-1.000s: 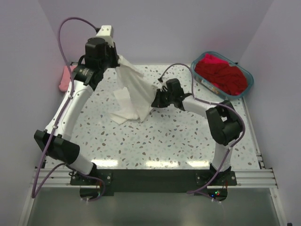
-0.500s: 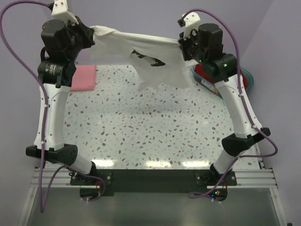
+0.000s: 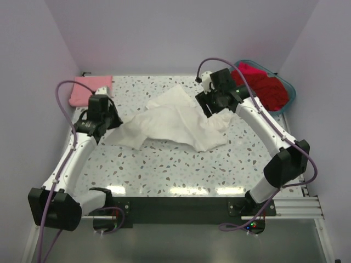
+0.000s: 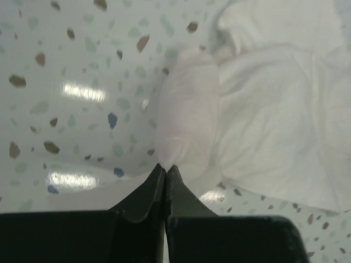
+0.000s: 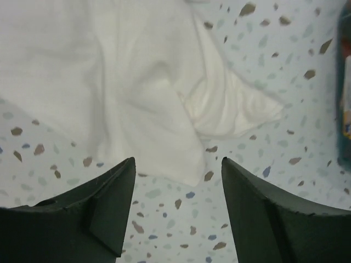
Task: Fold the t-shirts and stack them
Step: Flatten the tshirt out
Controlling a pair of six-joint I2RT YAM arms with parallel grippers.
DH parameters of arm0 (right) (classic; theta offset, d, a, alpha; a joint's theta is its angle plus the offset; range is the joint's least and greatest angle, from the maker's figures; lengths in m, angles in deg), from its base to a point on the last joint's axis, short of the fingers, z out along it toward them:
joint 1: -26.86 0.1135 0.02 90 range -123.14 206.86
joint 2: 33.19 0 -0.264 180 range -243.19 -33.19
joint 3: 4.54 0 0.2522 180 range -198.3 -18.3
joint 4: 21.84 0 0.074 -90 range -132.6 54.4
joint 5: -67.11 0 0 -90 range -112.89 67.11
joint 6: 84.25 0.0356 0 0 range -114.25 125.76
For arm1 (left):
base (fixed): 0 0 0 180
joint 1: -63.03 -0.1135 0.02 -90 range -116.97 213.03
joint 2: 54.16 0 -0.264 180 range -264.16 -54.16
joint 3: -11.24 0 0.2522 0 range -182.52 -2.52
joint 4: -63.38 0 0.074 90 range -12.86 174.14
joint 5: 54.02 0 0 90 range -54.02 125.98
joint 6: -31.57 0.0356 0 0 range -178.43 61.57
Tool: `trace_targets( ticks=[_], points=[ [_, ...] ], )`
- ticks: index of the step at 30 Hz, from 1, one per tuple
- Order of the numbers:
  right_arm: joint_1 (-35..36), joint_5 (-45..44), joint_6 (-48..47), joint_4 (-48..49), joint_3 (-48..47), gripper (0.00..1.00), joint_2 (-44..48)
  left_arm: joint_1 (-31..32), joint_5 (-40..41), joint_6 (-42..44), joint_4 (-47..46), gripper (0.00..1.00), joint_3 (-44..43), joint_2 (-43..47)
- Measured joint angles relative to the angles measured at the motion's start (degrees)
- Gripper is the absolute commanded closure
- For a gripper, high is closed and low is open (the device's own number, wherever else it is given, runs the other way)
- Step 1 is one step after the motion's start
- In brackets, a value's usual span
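The large white t-shirt [image 3: 175, 121] lies crumpled across the middle of the table, its print hidden. My left gripper [image 3: 113, 124] is still well above the table at the shirt's left end, shut on a pinch of the white cloth [image 4: 186, 109], which bulges out just past the closed tips [image 4: 165, 167]. My right gripper [image 3: 211, 111] hovers over the shirt's right side with its jaws wide apart and nothing between them [image 5: 178, 164]; the shirt's hem [image 5: 181, 159] lies on the table just beyond them. A folded pink t-shirt [image 3: 89, 90] rests at the back left. Red t-shirts [image 3: 262, 86] fill the basket.
The teal plastic basket [image 3: 289, 100] stands at the back right corner, close behind the right arm; its edge shows at the far right of the right wrist view [image 5: 345, 109]. Purple walls enclose the speckled table [image 3: 181, 170] on three sides.
Both arms have come down from holding the white shirt stretched high in the air. The shirt now lies on the table. My right gripper has opened and let go of it.
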Motion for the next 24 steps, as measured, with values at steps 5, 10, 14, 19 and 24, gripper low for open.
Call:
trace_targets(
  ticks=[5,10,14,19,24],
  points=[
    [-0.28,1.4,5.11,-0.13,8.46,0.31,-0.85,-0.13,2.43,-3.13,1.03,0.98,16.83,2.99],
    [-1.25,5.14,12.07,5.33,13.77,0.32,-4.13,-0.35,4.72,-3.69,-1.01,0.98,17.73,3.43],
    [-3.28,7.89,17.44,10.23,19.93,0.36,-6.84,-0.39,6.93,-3.61,-1.38,0.98,17.73,4.02],
    [-7.98,8.68,22.99,15.1,24.79,0.36,-9.31,-1.11,9.07,-3.45,-2.27,0.97,17.73,4.07],
    [-9.4,8.72,24.79,18.73,23.52,0.36,-14.01,-2.45,10.12,-3.39,-4.63,0.96,17.7,1.9]
  ],
)
